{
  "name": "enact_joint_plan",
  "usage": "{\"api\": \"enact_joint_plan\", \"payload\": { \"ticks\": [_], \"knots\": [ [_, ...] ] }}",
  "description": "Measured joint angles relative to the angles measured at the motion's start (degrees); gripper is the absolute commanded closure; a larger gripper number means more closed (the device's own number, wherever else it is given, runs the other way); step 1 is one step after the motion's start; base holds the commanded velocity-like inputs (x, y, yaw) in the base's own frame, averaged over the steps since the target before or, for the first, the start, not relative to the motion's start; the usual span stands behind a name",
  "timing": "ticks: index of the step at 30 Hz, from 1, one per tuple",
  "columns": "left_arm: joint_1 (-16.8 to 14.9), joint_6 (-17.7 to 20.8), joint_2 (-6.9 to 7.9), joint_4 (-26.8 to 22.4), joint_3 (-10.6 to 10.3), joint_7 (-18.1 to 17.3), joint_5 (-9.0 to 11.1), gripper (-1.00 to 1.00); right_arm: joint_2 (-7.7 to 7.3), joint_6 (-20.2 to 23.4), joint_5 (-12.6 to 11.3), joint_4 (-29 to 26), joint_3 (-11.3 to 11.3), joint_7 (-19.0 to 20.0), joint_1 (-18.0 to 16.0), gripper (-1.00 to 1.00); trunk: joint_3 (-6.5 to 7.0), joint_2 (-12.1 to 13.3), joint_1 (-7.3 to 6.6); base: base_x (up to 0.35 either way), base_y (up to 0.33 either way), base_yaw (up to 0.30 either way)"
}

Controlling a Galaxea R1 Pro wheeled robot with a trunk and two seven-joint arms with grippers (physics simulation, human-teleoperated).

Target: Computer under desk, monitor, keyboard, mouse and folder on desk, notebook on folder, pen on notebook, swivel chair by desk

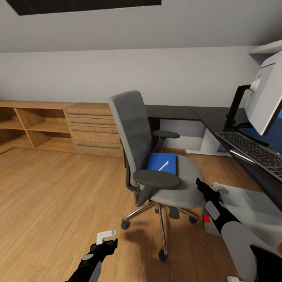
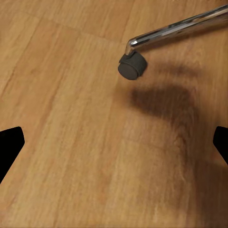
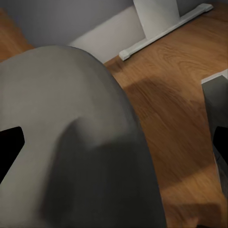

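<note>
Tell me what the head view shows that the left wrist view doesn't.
Head view alone: the swivel chair's seat with the folder and a pen lying on it, the desk carrying the keyboard and monitor, and a light-wood cabinet. Left wrist view alone: a close look at one castor and its chrome leg. Both: the wooden floor.

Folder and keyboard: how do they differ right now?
The folder is bright blue and plain; the keyboard is black with rows of dark keys. The folder lies on the chair seat with a white pen on top; the keyboard sits on the desk in front of the monitor with nothing on it. The keyboard looks longer. Both are thin, flat rectangles.
</note>
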Motion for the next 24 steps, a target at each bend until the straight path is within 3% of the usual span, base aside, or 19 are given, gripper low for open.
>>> {"api": "enact_joint_plan", "payload": {
  "ticks": [9, 24],
  "knots": [
    [0.00, 0.00, 0.00, -0.01, 0.00, 0.00, 0.00, -1.00, -0.02, -0.01, -0.03, 0.01, -0.07, 0.00, 0.00, -1.00, 0.00, 0.00, 0.00, 0.000, 0.000, 0.021],
    [0.01, 0.01, 0.00, -0.02, 0.00, 0.00, 0.00, -1.00, -0.01, -0.01, -0.04, -0.28, -0.13, 0.00, 0.00, -1.00, -0.15, 0.00, 0.00, 0.000, 0.000, 0.158]
  ]
}}
